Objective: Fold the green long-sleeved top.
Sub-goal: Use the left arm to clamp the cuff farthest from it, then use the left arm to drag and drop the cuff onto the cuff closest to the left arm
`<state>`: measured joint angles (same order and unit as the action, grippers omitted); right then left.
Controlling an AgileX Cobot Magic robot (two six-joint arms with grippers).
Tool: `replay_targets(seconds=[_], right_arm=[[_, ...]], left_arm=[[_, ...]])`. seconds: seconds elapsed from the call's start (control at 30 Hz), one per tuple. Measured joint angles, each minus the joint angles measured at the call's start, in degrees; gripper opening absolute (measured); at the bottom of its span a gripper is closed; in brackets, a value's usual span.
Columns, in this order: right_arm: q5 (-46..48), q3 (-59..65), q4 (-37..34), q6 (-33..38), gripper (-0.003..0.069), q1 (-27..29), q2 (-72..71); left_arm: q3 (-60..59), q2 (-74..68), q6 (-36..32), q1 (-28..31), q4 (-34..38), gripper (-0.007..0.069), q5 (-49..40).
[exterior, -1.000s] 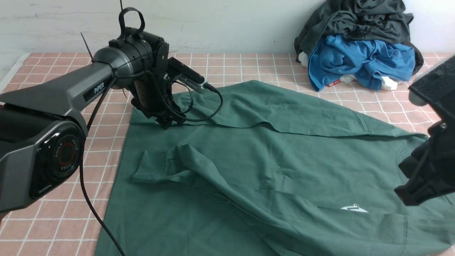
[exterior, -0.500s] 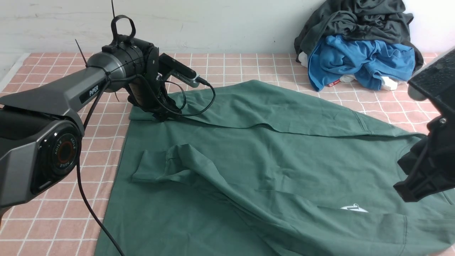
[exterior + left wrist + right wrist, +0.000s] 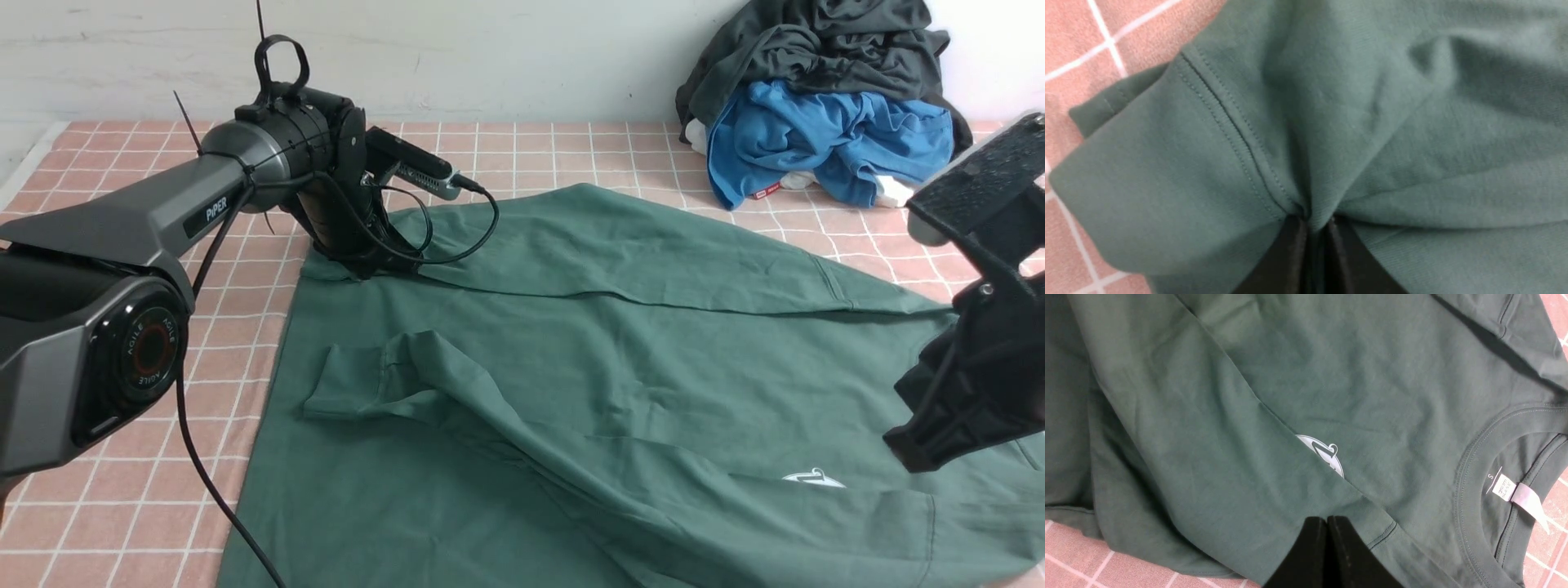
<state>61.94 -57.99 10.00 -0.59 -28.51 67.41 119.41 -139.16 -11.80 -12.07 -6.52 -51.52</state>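
The green long-sleeved top [image 3: 620,359] lies spread over the pink checked table, its white chest logo [image 3: 815,479] near the right. One sleeve lies folded across the body, with its cuff [image 3: 347,384] at the left. My left gripper [image 3: 371,265] is down at the far left corner, shut on the end of the far sleeve. In the left wrist view the dark fingers [image 3: 1290,253] pinch a bunched fold of green fabric [image 3: 1331,122] beside a stitched seam. My right gripper [image 3: 1327,522] is shut and holds nothing. It hovers over the top near the logo [image 3: 1323,453] and the neck label [image 3: 1519,494].
A heap of clothes sits at the back right against the wall: a dark grey-black garment [image 3: 824,49] on top of a bright blue one [image 3: 824,139]. The pink checked table cover [image 3: 122,523] shows bare left of the top. The left arm's cable [image 3: 204,482] trails down at the left.
My left gripper moved a little back and left to the far sleeve end, then shut on the fabric. The right gripper has drifted slightly left over the top.
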Motion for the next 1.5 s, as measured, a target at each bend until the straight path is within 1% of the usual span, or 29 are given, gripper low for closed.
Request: replay_targets(seconds=[0.13,0.17,0.2,0.27,0.37,0.47,0.57,0.7,0.73,0.93,1.03,1.17,1.27,1.33,1.43,1.47,1.5], right_arm=[[-0.2,0.0,-0.1,0.6,-0.0014,0.0,0.0],[-0.2,0.0,-0.1,0.6,-0.0014,0.0,0.0],[-0.7,0.0,-0.1,1.6,-0.0014,0.0,0.0],[-1.0,0.0,0.1,2.6,-0.0014,0.0,0.0],[-1.1,0.0,0.4,3.2,-0.0014,0.0,0.0],[-0.8,0.0,0.4,3.4,-0.0014,0.0,-0.2],[0.3,0.0,0.2,3.4,-0.0014,0.0,-1.3],[2.4,0.0,-0.6,3.4,-0.0014,0.0,-4.6],[2.6,0.0,-0.6,3.4,-0.0014,0.0,-5.0],[3.7,0.0,-1.6,3.4,-0.0014,0.0,-9.8],[3.9,0.0,-2.7,3.4,-0.0014,0.0,-10.1],[4.0,0.0,-4.5,3.4,-0.0014,0.0,-10.1],[5.1,0.0,-5.5,3.7,-0.0014,0.0,-10.1],[6.6,0.0,-6.0,4.3,-0.0014,0.0,-10.1],[8.8,0.0,-7.1,5.6,-0.0014,0.0,-10.1],[9.5,0.0,-8.2,6.4,-0.0014,-0.2,-10.1],[9.6,0.0,-8.8,7.0,-0.0014,-0.4,-10.1]], left_arm=[[-0.3,2.8,-1.0,0.0,3.5,0.0027,-6.8],[-0.3,2.8,-1.1,-0.1,3.7,0.0027,-7.2],[-0.4,5.0,-2.1,-0.5,5.2,0.0027,-10.7],[-0.4,8.3,-2.7,-1.5,6.9,0.0027,-14.8],[-0.4,12.8,-3.1,-3.5,8.2,0.0027,-18.0],[-0.9,16.5,-3.1,-5.6,8.4,0.0027,-18.6],[-4.2,21.4,-2.7,-7.7,7.6,0.0027,-18.8],[-15.4,28.7,-1.6,-10.2,5.9,0.0027,-18.9],[-16.0,29.4,-1.6,-10.2,5.8,0.0027,-18.9],[-35.9,36.4,-1.3,-12.2,5.0,0.0027,-18.8],[-41.3,36.8,-1.3,-12.5,4.4,0.0027,-17.3],[-45.8,36.8,-1.0,-12.6,2.4,0.0032,-12.8],[-46.8,36.8,-0.6,-12.6,1.0,0.0060,-11.4],[-46.9,36.9,-0.6,-12.6,0.9,0.0109,-11.0],[-46.9,36.9,-0.6,-12.6,1.2,0.0198,-11.0],[-46.9,36.9,-0.6,-12.6,1.7,0.0256,-11.3],[-46.9,37.1,-0.6,-12.6,2.2,0.0295,-11.6]])
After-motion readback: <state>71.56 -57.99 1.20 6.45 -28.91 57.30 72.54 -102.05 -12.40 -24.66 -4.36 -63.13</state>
